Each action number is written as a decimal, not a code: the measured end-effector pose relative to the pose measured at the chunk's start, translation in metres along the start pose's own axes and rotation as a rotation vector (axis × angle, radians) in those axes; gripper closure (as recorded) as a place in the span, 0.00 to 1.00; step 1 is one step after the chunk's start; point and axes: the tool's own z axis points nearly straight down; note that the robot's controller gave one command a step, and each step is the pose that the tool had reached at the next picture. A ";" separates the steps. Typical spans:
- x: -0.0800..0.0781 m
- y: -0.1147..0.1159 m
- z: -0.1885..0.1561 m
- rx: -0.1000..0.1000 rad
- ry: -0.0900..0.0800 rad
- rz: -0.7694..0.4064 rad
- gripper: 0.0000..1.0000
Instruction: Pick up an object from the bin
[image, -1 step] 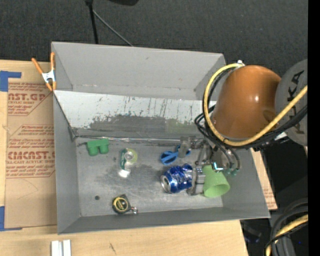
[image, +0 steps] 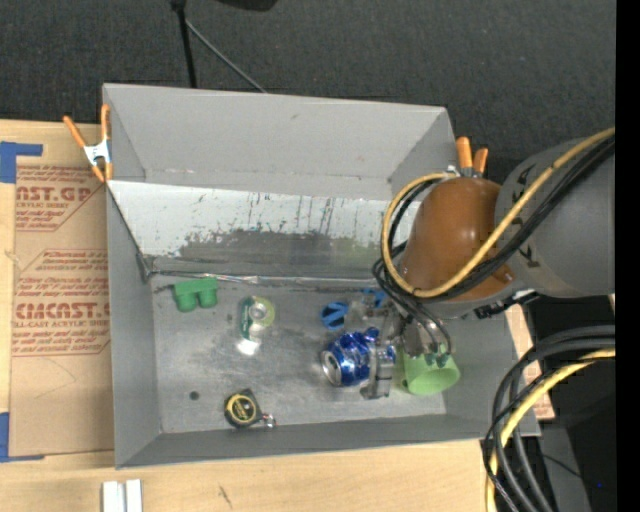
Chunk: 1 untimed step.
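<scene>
My gripper (image: 384, 372) is low in the bin's right part, its fingers pointing down beside a crushed blue drink can (image: 347, 359). The can lies just left of the fingers and touches or nearly touches them. A light green cup-like thing (image: 432, 373) lies right of the gripper against the bin's right wall. Small blue pieces (image: 335, 314) lie just above the can, partly hidden by the wrist. Whether anything sits between the fingers is hidden.
A green block (image: 194, 294) lies at the far left near the back wall. A clear-and-green small bottle (image: 252, 324) rests left of centre. A yellow-black tape measure (image: 243, 409) lies near the front wall. The arm's orange cover and cables hang over the right side.
</scene>
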 end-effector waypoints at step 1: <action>0.015 -0.009 0.058 -0.001 0.002 -0.014 0.00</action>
